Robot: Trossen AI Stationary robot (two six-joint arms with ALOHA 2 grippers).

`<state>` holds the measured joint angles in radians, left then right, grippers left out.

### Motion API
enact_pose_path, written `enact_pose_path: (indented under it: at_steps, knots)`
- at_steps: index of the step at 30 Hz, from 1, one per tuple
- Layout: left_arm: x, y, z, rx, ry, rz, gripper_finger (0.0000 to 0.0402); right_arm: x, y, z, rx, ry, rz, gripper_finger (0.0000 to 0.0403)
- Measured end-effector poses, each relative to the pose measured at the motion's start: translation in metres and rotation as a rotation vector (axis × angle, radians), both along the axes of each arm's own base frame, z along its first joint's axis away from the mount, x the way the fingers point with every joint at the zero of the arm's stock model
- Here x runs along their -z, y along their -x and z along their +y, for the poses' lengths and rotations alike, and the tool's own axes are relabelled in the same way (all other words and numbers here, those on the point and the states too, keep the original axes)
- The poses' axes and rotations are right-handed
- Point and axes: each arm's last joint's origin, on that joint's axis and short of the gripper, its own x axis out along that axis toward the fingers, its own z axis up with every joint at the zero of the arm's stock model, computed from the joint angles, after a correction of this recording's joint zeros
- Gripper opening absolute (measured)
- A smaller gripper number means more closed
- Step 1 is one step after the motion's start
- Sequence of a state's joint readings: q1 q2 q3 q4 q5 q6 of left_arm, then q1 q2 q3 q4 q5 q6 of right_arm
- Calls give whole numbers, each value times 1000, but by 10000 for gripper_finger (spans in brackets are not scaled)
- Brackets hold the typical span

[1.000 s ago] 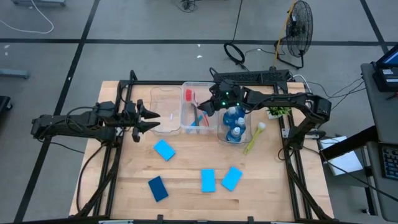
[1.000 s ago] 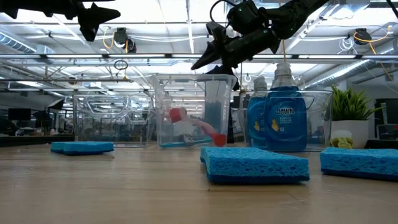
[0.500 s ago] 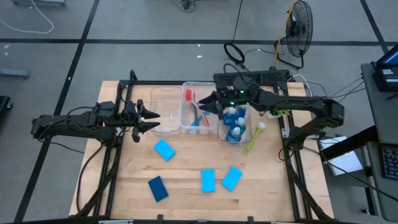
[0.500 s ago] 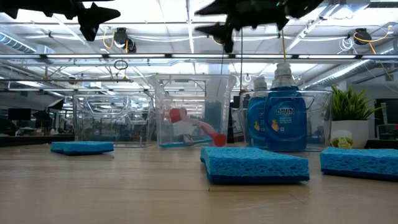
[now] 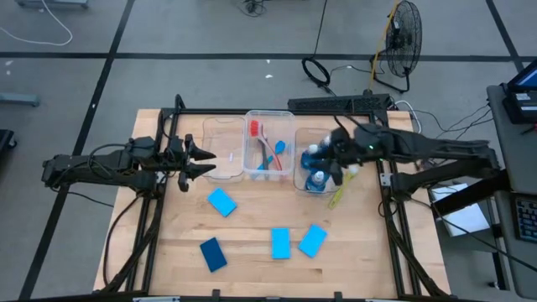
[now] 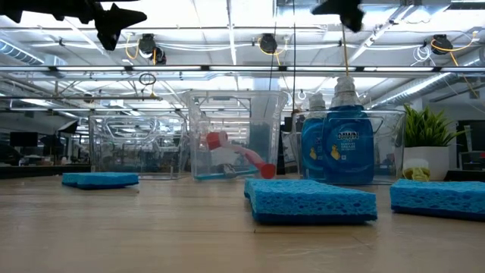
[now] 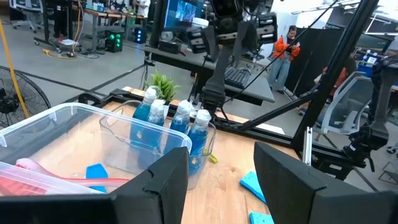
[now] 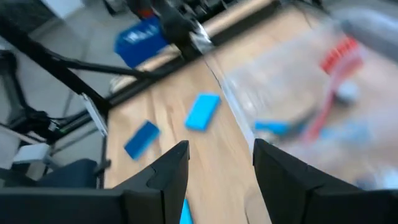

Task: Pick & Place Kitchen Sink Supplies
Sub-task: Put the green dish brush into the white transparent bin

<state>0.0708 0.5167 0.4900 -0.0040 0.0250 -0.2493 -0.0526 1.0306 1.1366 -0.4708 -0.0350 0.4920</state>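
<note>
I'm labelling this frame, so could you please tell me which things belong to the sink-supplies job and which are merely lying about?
Job things:
- blue bottles in the right bin
- brushes in the middle bin
- yellow-green brush on the table
- four blue sponges

Lying about:
- potted plant
- floor fan

Wooden table (image 5: 252,268): 3 clear bins (image 5: 223,153), 4 sponges (image 5: 221,201), yellow-green brush (image 5: 344,186).

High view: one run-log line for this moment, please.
left end effector: open, over left bin | right end effector: open, empty, above bottles | brushes: middle bin | four sponges: on table
</note>
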Motion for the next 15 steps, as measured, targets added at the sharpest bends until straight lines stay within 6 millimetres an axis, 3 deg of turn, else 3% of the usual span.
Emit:
enact_pose_path:
  at_steps: [7, 15]
  knots:
    - [0, 0, 0, 0, 0, 0, 187, 6, 42, 18, 139, -96, 183, 165]
    - [0, 0, 0, 0, 2, 0, 187, 20, 81, 22, 370, -223, 380, 165]
